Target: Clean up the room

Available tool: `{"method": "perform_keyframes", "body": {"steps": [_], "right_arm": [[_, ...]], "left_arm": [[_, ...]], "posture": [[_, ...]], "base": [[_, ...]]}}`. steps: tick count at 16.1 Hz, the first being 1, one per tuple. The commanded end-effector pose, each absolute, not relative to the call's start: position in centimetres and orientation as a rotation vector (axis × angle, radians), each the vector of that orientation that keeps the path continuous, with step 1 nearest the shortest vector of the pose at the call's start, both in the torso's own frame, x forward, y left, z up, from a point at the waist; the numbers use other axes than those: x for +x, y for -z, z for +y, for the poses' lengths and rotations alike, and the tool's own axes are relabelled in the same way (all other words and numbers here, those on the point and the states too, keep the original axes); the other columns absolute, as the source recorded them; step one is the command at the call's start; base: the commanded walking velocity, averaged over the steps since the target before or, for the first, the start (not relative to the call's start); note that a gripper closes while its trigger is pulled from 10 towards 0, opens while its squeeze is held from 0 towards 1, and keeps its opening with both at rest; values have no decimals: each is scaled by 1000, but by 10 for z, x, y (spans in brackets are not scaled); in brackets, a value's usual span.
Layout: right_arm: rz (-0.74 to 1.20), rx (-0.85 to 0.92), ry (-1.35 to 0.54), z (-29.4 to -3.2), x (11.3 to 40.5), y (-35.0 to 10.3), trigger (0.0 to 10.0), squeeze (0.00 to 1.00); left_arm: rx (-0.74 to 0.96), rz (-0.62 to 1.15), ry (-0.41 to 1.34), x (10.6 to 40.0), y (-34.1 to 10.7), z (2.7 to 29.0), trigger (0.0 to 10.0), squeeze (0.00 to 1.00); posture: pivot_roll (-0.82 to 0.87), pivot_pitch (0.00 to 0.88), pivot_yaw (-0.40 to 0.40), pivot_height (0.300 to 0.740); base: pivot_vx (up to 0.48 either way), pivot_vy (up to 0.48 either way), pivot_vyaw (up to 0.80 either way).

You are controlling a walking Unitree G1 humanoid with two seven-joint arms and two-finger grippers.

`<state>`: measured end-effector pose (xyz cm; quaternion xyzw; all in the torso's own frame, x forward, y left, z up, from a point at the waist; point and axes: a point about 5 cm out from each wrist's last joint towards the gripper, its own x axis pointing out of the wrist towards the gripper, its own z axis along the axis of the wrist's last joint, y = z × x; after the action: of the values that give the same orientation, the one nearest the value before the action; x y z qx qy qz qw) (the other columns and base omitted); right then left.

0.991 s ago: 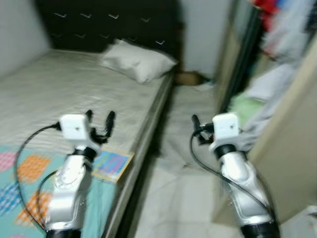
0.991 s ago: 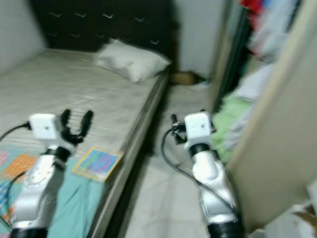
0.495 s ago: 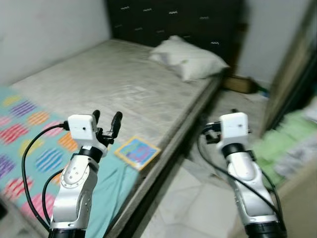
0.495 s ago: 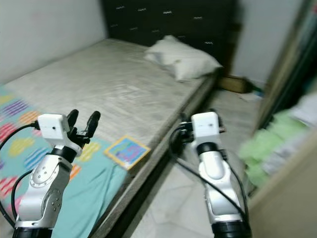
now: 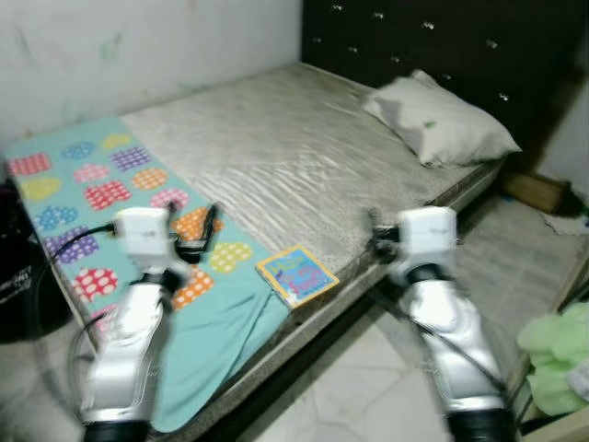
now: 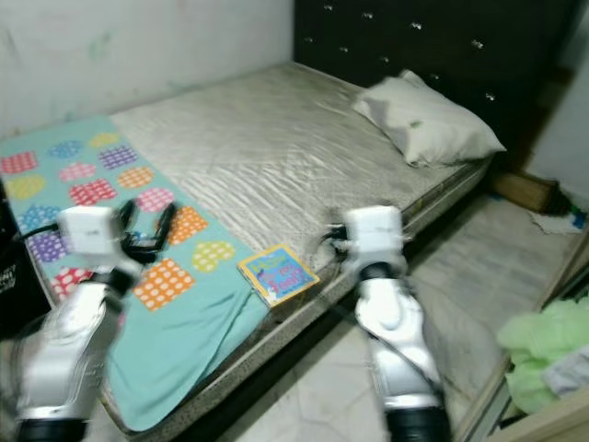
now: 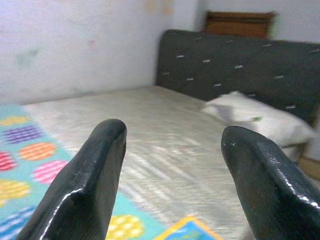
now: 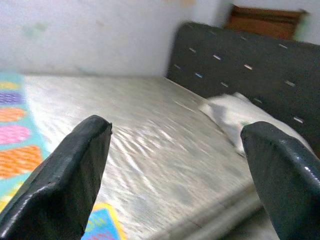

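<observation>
Camera now farther along bed

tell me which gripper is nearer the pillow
Right. The right gripper sits at the bed's near edge, on the pillow's side; the left gripper hangs over the dotted blanket, farther off.

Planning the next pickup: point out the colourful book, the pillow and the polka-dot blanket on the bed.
colourful book (image 5: 296,273), left eye view, middle of its cover.
pillow (image 5: 442,126), left eye view, centre of its top face.
polka-dot blanket (image 6: 87,170), right eye view, flat part lying on the mattress.
</observation>
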<state>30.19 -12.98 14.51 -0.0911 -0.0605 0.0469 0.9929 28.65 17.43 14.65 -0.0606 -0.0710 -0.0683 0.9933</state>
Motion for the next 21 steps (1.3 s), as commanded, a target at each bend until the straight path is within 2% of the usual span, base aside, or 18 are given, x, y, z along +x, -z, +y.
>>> {"method": "perform_keyframes", "body": {"steps": [1, 21], "right_arm": [[-118, -201, -68, -140, 303, -145, 10000, 0], [-127, -186, -62, -139, 311, -145, 10000, 0]], "left_arm": [[-122, -162, 164, 288, -152, 167, 10000, 0], [-102, -144, 146, 292, -149, 168, 10000, 0]], "posture": [[-43, 0, -25, 740], [-29, 0, -25, 740]], "base": [[0, 0, 800], [0, 0, 800]]}}
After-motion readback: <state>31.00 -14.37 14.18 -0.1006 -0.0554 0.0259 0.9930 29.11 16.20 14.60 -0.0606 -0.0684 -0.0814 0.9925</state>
